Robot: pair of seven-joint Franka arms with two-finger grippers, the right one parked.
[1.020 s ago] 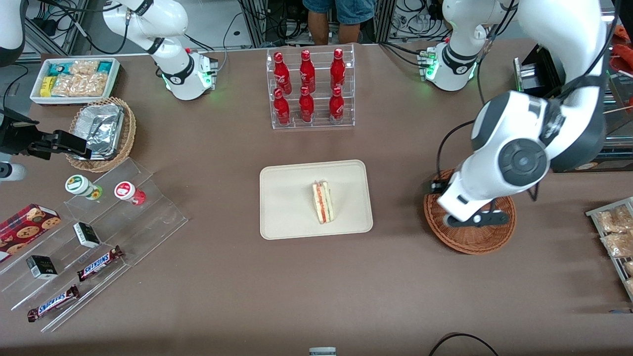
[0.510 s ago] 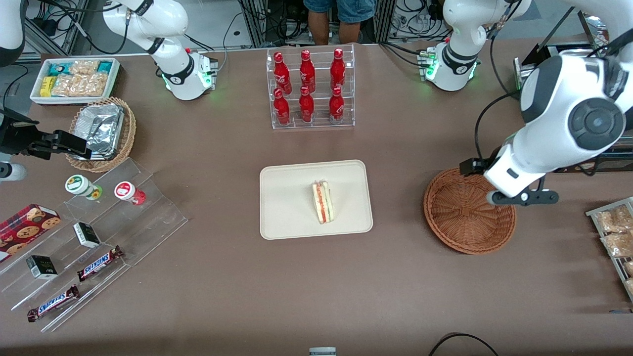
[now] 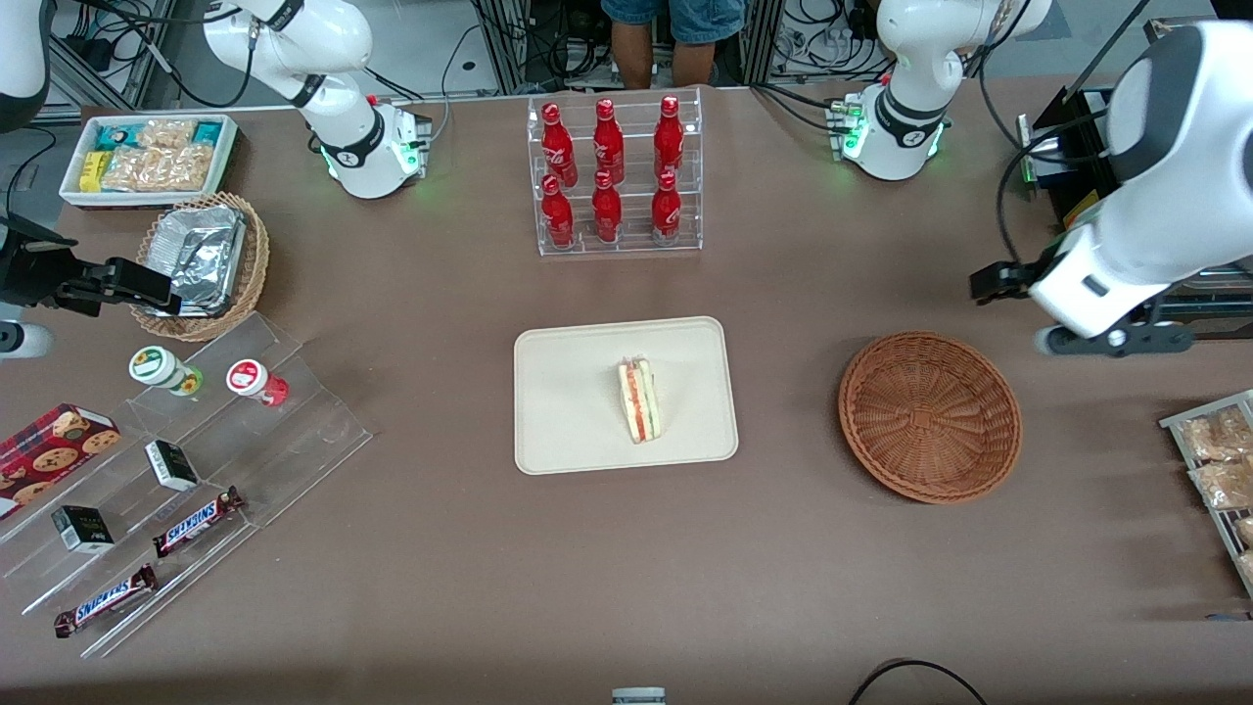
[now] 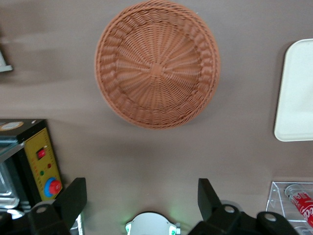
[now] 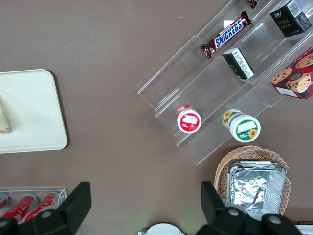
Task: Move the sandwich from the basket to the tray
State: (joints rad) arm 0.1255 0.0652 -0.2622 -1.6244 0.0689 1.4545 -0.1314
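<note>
Sandwich (image 3: 639, 400) lies on the tray (image 3: 568, 431), the wicker basket (image 3: 929, 416) bare, and my gripper (image 4: 142, 200), fingers spread and empty, has risen clear of the basket toward my end, so the placing looks finished.

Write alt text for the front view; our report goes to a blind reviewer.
A sandwich lies on a cream tray at mid-table, beside an empty brown wicker basket. The working arm's gripper, holding nothing and open, hangs above the table toward its own end, farther from the camera than the basket. A rack of red bottles stands farther from the camera than the tray.
</note>
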